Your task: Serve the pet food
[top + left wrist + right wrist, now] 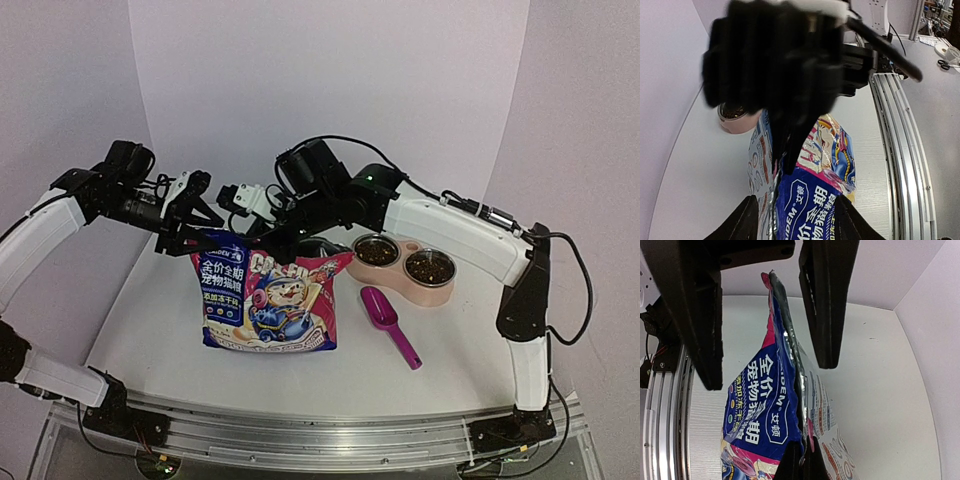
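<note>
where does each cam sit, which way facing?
Top: above and behind the robot, looking down; left arm, right arm, cat food pouch, feeder.
Left wrist: along its open fingers, onto the pouch top; right gripper opposite.
Right wrist: along its shut fingers pinching the pouch; left gripper opposite.
Shared: the pouch; each wrist sees the other gripper.

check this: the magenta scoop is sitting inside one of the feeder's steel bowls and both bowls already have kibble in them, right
Not quite. The magenta scoop is not in a bowl: the top external view shows it lying on the table just in front of the pink feeder. Both steel bowls do already have kibble in them.
</note>
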